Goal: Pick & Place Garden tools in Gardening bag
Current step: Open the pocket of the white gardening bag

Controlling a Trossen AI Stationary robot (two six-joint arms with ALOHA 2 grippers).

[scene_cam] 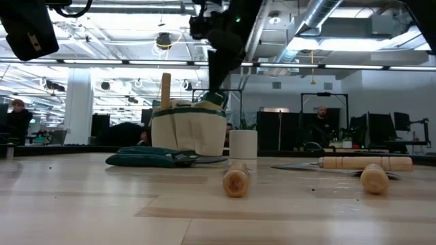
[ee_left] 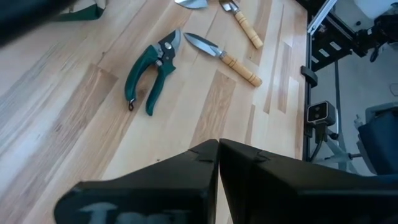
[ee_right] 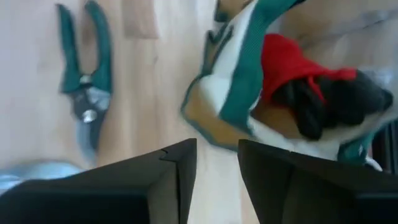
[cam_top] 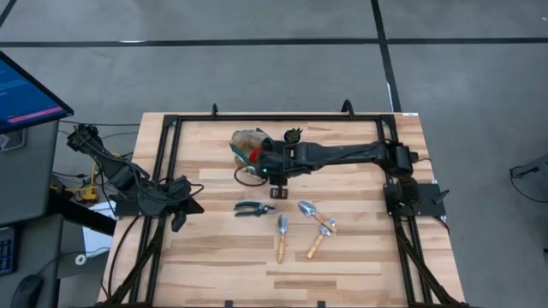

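The beige gardening bag with green trim stands upright at the table's far middle. It holds a red item and dark things, and a wooden handle sticks up out of it. My right gripper is open and empty, above the bag's near rim. The dark-green pruning shears lie flat on the table near the bag. Three trowels and forks lie to their right. My left gripper is shut and empty over the table's left side.
A small white pot with a dark plant stands just right of the bag. A black frame runs round the table. A monitor and cables sit off the left edge. Bare wood lies toward the near edge.
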